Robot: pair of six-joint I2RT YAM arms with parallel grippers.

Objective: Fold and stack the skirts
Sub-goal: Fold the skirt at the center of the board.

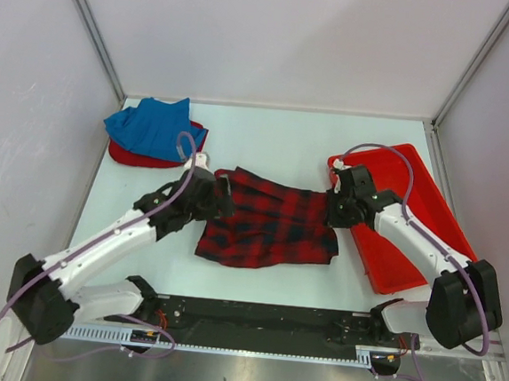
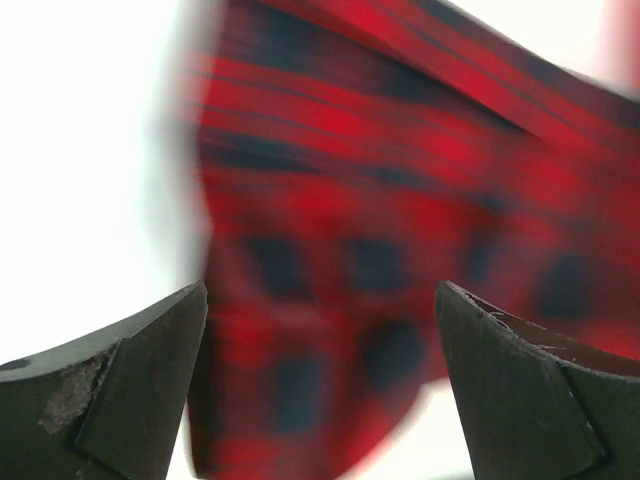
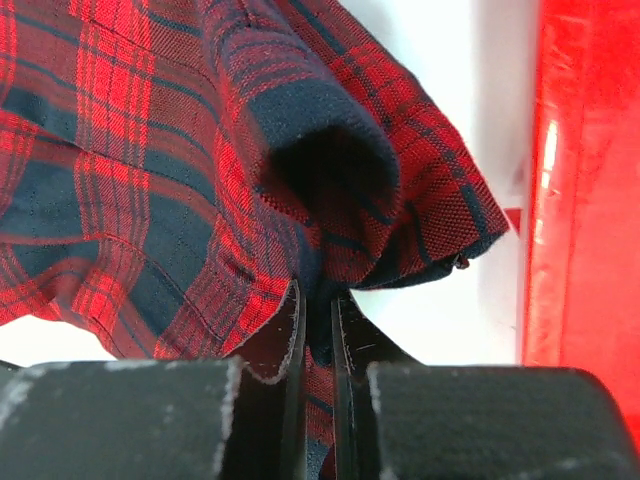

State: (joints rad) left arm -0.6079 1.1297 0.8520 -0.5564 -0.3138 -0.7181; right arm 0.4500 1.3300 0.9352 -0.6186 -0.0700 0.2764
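Note:
The red-and-navy plaid skirt (image 1: 271, 220) lies spread in the middle of the table. My left gripper (image 1: 221, 195) is at its upper left corner, jaws open wide, with the blurred plaid skirt (image 2: 380, 250) beyond the fingers and nothing pinched. At the skirt's right edge my right gripper (image 1: 335, 208) is shut on a fold of the plaid skirt (image 3: 200, 180), cloth pinched between the fingers (image 3: 290, 340). A blue skirt (image 1: 150, 125) lies on a red skirt (image 1: 155, 155) at the back left.
A rigid red tray (image 1: 413, 218) sits at the right, under my right arm, its wall (image 3: 585, 200) close beside the right gripper. Grey walls and metal posts enclose the table on three sides.

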